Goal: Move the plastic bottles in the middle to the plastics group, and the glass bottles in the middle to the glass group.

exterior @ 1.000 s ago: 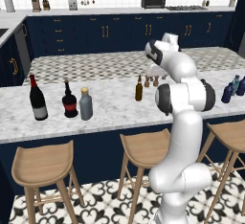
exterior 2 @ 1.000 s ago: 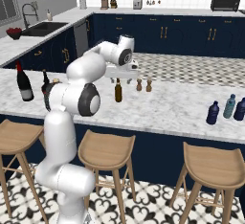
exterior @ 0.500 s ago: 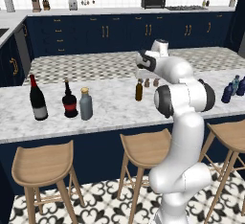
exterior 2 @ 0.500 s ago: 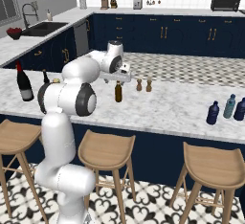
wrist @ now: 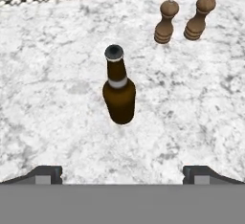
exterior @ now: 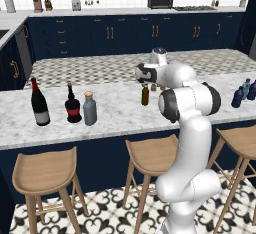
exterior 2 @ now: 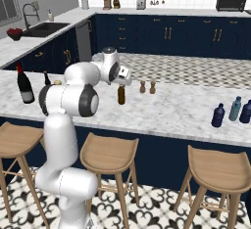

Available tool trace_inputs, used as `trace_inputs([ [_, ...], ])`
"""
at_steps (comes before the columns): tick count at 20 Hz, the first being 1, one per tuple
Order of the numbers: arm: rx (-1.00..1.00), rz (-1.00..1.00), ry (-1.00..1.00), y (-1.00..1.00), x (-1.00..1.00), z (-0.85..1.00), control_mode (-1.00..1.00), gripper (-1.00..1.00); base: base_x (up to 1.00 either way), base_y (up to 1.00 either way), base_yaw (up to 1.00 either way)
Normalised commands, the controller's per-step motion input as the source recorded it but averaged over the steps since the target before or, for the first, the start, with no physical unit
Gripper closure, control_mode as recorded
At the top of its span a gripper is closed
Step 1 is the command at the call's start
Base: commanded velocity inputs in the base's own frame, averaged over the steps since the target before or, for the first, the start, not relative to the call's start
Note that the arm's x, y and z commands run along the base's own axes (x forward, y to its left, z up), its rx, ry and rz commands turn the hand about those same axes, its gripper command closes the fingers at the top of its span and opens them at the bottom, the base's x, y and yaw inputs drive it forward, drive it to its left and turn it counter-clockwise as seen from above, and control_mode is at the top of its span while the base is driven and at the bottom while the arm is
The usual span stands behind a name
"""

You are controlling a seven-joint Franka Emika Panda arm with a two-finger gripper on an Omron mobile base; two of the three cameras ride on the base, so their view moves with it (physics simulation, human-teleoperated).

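Above amber bottle (wrist: pixel 119 92), fingers (wrist: pixel 48 173) spread wide

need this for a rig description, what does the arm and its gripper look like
The arm is glossy white with rounded, bulging links and dark grey to black bands at the joints. No loose cables or markings show on it. The gripper is a small white block with dark parts; in the hand view its fingertips are dark grey and squared.

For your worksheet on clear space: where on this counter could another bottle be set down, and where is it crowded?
Bare marble lies between the grey bottle and the brown bottle, and between the pepper mills and the blue bottles. The wine bottles crowd the left end.
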Motion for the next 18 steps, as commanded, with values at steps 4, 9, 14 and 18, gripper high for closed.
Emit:
trace_inputs([
  [4,0.02,-0.09,-0.03,0.03,0.26,-0.05,-1.0,-1.0,0.0,0.0,0.0],
  [9,0.0,-0.01,-0.01,-0.02,0.23,-0.02,-1.0,-1.0,0.0,0.0,0.0],
  [14,0.0,0.0,0.0,-0.14,0.22,0.0,-1.0,-1.0,0.0,0.0,0.0],
  [18,0.0,0.0,0.0,-0.06,0.13,-0.07,-1.0,-1.0,0.0,0.0,0.0],
])
